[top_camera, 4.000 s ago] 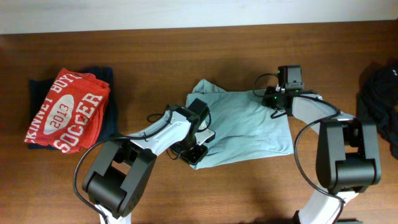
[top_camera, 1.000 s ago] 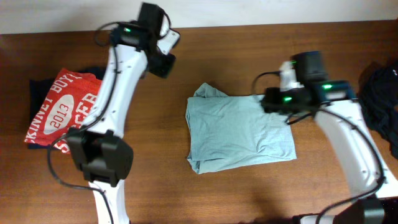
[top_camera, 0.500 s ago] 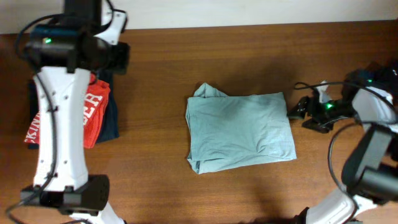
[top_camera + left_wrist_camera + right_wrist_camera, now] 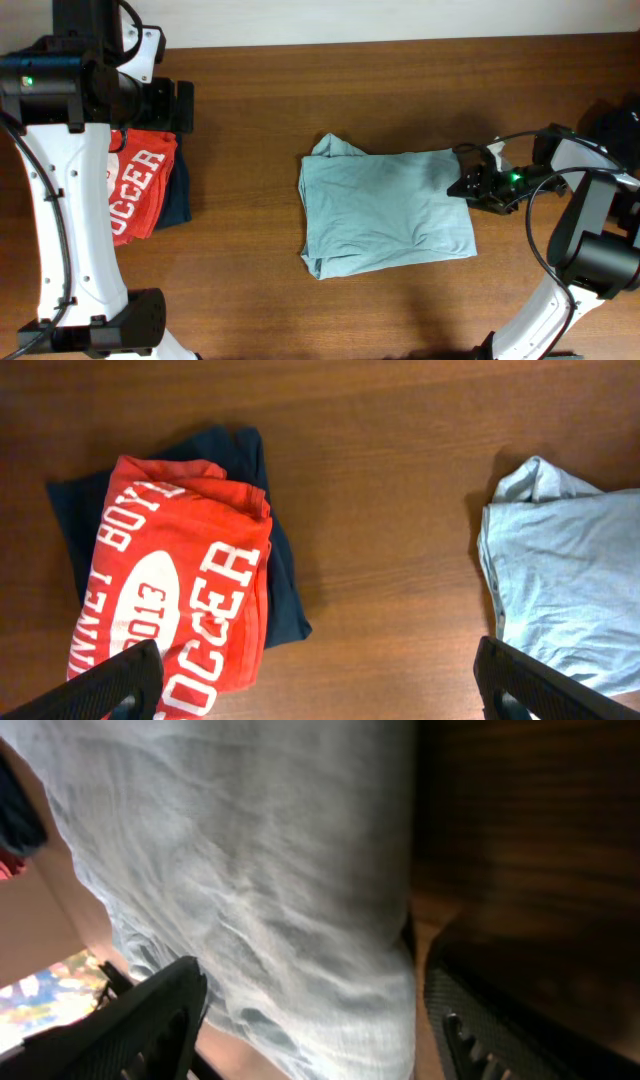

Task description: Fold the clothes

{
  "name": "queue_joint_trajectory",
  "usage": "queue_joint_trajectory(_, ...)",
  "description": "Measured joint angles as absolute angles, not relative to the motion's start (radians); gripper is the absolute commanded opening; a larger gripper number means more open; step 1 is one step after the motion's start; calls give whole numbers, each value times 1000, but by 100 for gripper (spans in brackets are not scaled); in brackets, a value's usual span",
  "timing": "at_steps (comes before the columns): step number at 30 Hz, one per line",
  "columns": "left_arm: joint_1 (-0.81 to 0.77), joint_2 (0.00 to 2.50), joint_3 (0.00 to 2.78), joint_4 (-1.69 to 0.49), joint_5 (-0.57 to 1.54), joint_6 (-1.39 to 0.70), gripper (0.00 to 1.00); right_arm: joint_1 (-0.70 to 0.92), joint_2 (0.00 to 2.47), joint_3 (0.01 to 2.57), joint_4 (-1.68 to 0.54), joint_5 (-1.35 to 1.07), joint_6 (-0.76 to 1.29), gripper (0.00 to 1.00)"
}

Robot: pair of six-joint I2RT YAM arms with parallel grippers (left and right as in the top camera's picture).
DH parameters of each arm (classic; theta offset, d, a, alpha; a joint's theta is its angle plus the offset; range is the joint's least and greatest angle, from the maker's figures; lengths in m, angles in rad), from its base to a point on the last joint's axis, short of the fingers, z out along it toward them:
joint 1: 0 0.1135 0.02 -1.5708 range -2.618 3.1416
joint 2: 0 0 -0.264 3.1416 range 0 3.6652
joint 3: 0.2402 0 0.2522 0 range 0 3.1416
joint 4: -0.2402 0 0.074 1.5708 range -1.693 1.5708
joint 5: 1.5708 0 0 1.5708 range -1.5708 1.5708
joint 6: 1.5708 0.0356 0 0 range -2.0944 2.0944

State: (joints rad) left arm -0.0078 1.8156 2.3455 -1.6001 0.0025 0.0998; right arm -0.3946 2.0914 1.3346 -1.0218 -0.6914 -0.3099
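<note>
Brown wooden table [image 4: 400, 80], one pale grey-blue t-shirt [image 4: 385, 212] folded at centre, one red soccer t-shirt [image 4: 140, 185] on one dark blue garment [image 4: 178, 198] at left, two grippers, left gripper [image 4: 183, 105] upper left, fingers wide apart, empty, right gripper [image 4: 470, 185] at shirt's right edge, fingers apart

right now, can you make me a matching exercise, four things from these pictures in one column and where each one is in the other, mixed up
Things:
1. pale grey-blue t-shirt
2. red t-shirt
3. left claw
4. right claw

Places:
a. at the pale shirt's right edge
b. lying on a dark blue garment
c. folded in the middle of the table
d. open, up over the table's left side

Pairs: 1-c, 2-b, 3-d, 4-a
</note>
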Motion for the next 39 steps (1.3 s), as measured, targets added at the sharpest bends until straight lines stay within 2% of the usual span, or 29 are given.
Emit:
queue_joint_trajectory(4,-8,1816,2346,-1590,2,100,99,-364,2101,1334,-1016,-701,-342,56)
queue_joint_trajectory(10,-8,1816,2346,-1589,2,100,99,-293,2115,1330,-996,-696,-369,28)
queue_joint_trajectory(16,-8,1816,2346,-1589,2,100,99,-310,2129,1328,-993,-676,-340,4)
queue_joint_trajectory(22,-8,1816,2346,-1581,2,100,99,-357,2126,1407,-1119,-587,-276,4)
queue_joint_trajectory(30,-8,1816,2346,-1565,2,100,99,-352,2032,1713,-1358,-327,-165,4)
queue_joint_trajectory(39,-8,1816,2346,-1562,2,100,99,-168,1996,1908,-1536,-41,-39,4)
